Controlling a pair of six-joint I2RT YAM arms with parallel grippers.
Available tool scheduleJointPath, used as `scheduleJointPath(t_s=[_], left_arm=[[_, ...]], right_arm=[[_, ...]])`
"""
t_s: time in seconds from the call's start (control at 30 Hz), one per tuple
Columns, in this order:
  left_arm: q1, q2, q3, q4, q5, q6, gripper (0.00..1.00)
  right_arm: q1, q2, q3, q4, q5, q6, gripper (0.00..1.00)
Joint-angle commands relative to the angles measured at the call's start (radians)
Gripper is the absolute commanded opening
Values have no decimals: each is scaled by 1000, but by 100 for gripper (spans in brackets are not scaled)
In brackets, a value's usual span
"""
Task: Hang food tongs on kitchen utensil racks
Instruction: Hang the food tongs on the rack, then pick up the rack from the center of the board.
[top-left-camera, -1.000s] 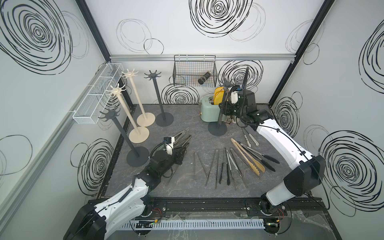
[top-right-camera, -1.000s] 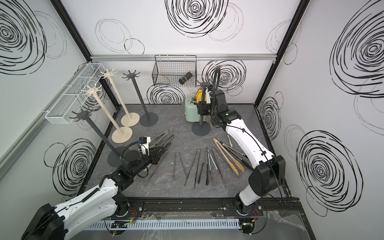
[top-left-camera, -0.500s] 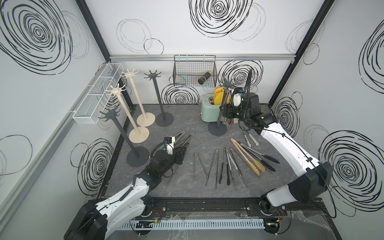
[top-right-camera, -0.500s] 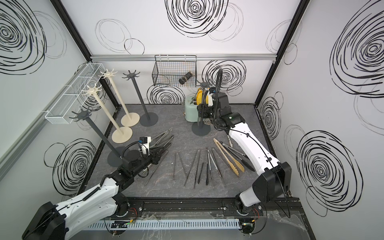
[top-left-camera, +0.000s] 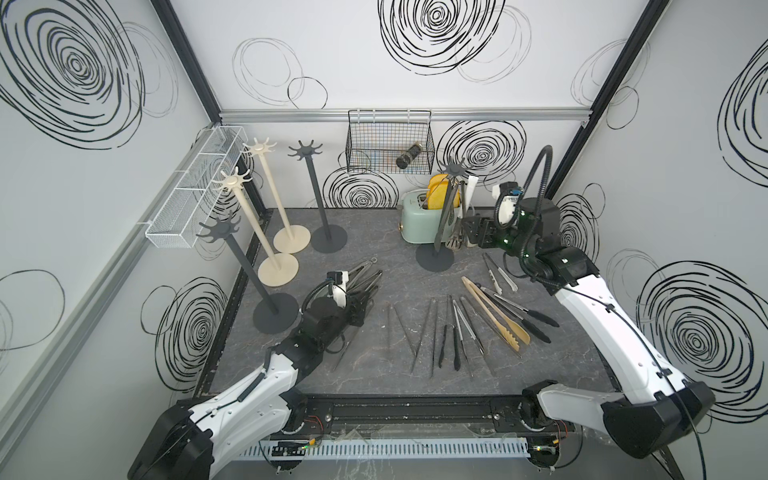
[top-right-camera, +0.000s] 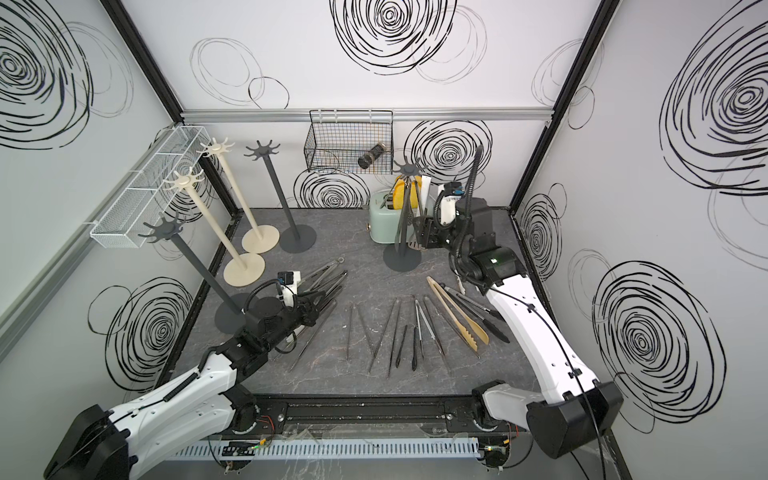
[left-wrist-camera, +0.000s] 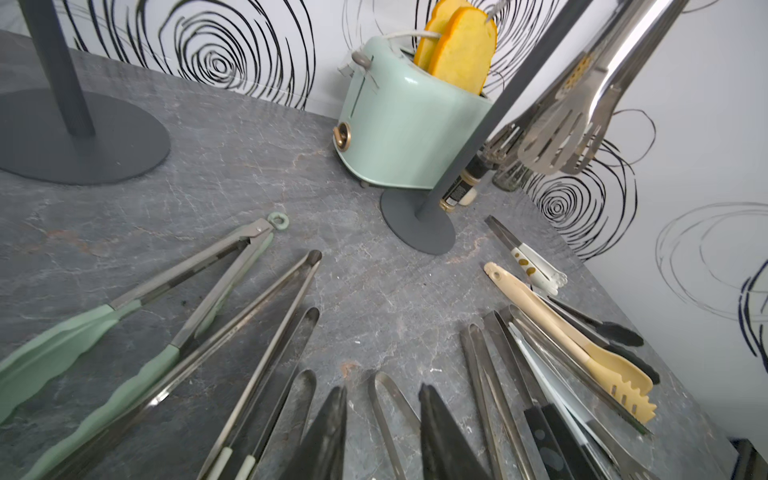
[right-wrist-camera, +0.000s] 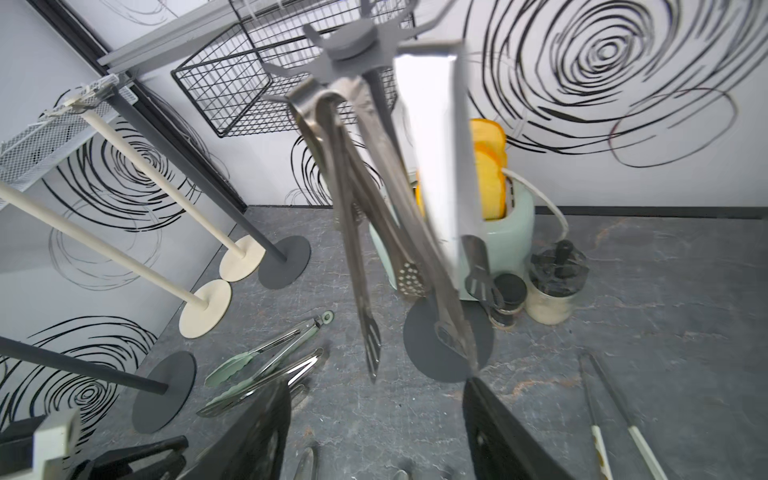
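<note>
Several steel food tongs (right-wrist-camera: 349, 232) hung from the dark grey rack (right-wrist-camera: 353, 41), just ahead of my right gripper (right-wrist-camera: 378, 395), jaws apart, empty. Left gripper (left-wrist-camera: 383, 390) sat low over loose tongs (left-wrist-camera: 266, 316) on the table (left-wrist-camera: 249, 166); I could not tell its grip.

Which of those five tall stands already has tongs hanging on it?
The dark grey rack beside the mint toaster; the other four are bare.

walls (top-left-camera: 374, 62): white, black swirls | tabletop (top-left-camera: 374, 257): grey marbled | light: even
</note>
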Motion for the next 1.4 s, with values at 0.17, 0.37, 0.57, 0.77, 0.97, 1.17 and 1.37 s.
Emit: scheduleJointPath(t_s=[0.17, 0.37, 0.57, 0.77, 0.97, 1.17, 1.37], left_arm=[[78, 59, 174, -34, -142, 22, 38], [143, 255, 395, -12, -222, 143, 48], [242, 494, 609, 84, -219, 238, 59], [314, 704, 804, 112, -227, 320, 62], [357, 856, 960, 114, -313, 386, 64], [403, 953, 1068, 102, -372, 382, 65], [439, 1041, 1159, 104, -307, 383, 66]], right_arm=[[-105, -195, -193, 48, -92, -32, 69], [-107, -298, -353, 169, -148, -7, 73], [-109, -324, -446, 262, -235, 36, 76], [-110, -326, -470, 276, -238, 23, 81], [-114, -311, -469, 276, -217, 11, 81], [-119, -286, -476, 260, -189, 5, 82], [-126, -258, -476, 255, -184, 6, 82]])
